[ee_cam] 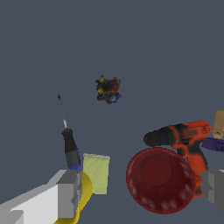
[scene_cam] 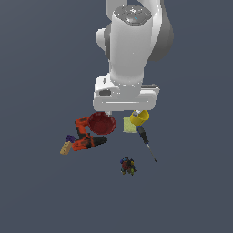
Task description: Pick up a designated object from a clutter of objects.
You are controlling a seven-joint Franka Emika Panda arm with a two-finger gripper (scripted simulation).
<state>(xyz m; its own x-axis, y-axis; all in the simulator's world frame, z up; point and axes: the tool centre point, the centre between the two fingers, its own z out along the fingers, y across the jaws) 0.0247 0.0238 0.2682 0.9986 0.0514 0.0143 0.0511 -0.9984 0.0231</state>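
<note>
Exterior and wrist views of a cluttered grey floor beneath a white robot arm.

The gripper hangs above the clutter with its two grey fingers spread wide apart and nothing between them; one finger shows near the cup, the other beside the drill.

Containers: the red bowl stands upright, and its inside appears empty in the wrist view. The yellow cup sits to the exterior view's right of the bowl, partly hidden by the arm; its contents cannot be made out. A pale yellow-green pad lies between bowl and cup, touching or just beside the cup.

The screwdriver, dark handle and thin grey shaft, lies flat on the floor just below the cup in the exterior view, its handle end nearest the cup and pad, its tip pointing away from them. It is not in any container and is not touched by the gripper.

The orange-and-black drill lies against the bowl on the exterior view's left. A small wooden block and a purple piece lie just beyond the drill. A multicoloured lump sits alone, well apart from the rest.
</note>
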